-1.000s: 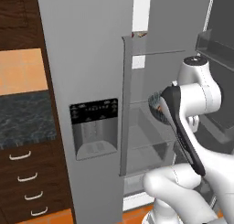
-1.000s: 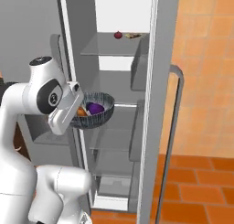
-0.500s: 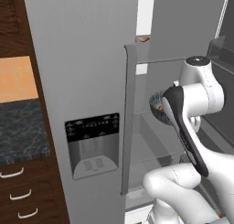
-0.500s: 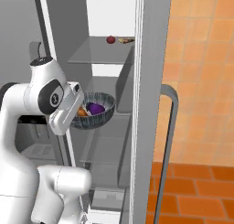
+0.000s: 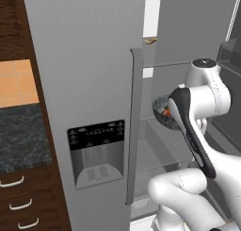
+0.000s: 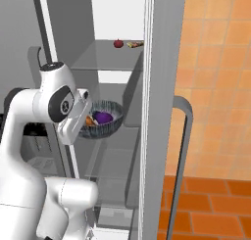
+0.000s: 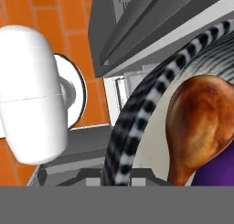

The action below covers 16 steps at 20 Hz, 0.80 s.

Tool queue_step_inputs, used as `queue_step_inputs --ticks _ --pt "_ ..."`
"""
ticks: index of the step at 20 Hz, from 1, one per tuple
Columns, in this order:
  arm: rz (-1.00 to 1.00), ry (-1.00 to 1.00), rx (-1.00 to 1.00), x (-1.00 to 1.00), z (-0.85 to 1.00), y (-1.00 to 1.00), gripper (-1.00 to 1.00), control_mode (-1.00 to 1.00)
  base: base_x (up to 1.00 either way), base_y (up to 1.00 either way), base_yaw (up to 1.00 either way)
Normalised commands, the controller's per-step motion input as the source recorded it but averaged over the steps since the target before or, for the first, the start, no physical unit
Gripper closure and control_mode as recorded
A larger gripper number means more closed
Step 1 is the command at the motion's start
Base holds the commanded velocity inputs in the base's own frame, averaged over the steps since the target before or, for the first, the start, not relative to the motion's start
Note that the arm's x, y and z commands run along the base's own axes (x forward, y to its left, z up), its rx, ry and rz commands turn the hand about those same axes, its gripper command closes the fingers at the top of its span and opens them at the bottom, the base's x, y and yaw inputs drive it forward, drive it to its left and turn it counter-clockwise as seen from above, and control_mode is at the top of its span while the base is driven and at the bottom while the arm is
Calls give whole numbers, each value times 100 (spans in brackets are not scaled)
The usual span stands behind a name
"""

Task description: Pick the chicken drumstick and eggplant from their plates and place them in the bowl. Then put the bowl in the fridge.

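The fingers are clenched on the rim of the bowl (image 6: 101, 125), which rides in the air at the mouth of the open fridge (image 6: 156, 87), just above a middle shelf (image 6: 117, 158). Inside it lie the chicken drumstick (image 7: 200, 124) and, at its 4 o'clock in the hand view, the eggplant (image 6: 103, 117). In the right base view the shelf lies toward 1 o'clock from the bowl, so the coming move likely pushes inward.

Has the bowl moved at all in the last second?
Yes. The bowl has come closer to the open fridge, shifting right toward the red fruit on its shelf.
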Motion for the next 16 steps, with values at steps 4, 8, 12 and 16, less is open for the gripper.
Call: queue_step_inputs --ticks 4,8,12,16 --pt "22 0 17 91 -33 -9 100 -100 0 0 0" --pt "2 -6 7 92 -45 -18 100 -100 0 0 0" --pt "0 -9 6 97 -44 -29 100 -100 0 0 0" --pt "0 -6 0 94 -27 -1 100 -100 0 0 0"
